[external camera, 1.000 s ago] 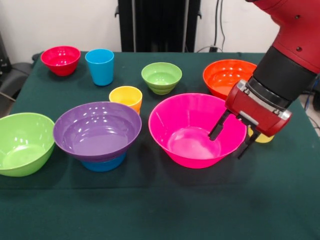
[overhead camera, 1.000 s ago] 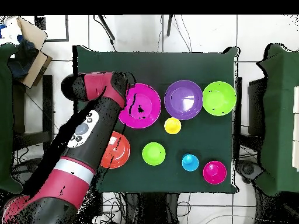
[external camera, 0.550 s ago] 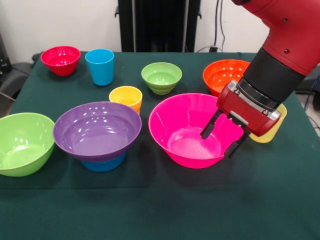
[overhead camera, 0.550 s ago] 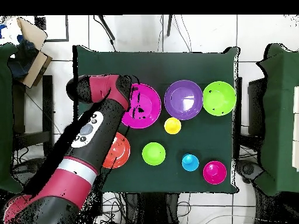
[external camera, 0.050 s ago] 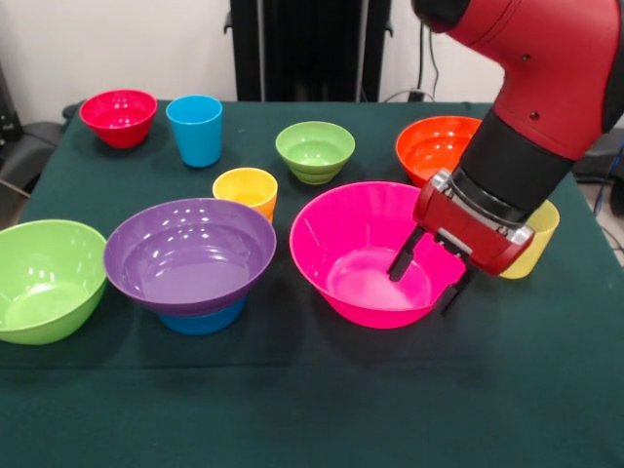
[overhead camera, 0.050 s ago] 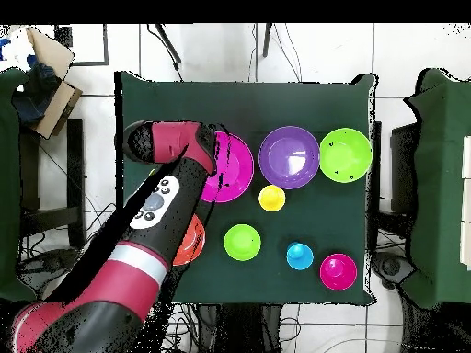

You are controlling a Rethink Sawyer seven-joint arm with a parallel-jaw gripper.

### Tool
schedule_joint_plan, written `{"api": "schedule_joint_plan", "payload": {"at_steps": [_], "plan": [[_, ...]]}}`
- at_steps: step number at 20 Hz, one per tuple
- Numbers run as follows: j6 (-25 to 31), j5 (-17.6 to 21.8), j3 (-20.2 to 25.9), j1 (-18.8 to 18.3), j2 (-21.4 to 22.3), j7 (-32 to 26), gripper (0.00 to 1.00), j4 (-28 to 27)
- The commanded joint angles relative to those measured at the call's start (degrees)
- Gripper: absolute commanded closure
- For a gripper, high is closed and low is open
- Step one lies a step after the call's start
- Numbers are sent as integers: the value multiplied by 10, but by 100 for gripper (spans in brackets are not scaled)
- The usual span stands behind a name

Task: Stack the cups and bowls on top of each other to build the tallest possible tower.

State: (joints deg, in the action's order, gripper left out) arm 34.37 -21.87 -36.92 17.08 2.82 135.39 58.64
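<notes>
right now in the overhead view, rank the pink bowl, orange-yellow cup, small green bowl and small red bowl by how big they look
1. pink bowl, clearly the widest, though the arm covers its left side
2. small green bowl and small red bowl, too alike to rank
3. orange-yellow cup, the smallest circle

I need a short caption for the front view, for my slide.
Open gripper straddles the big pink bowl's rim.

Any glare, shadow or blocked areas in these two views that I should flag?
Front view: soft white highlights on the glossy purple bowl and big pink bowl; faint shadows under the bowls on the green cloth; the gripper is sharp. Overhead view: the arm covers most of the orange bowl and the pink bowl's edge.
</notes>
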Motion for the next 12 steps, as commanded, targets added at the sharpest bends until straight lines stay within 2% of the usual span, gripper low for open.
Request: {"api": "schedule_joint_plan", "payload": {"at_steps": [1,12], "plan": [[-41,-18,118,-17,-10,75,0,40],[12,-26,88,-10,-28,106,0,17]]}}
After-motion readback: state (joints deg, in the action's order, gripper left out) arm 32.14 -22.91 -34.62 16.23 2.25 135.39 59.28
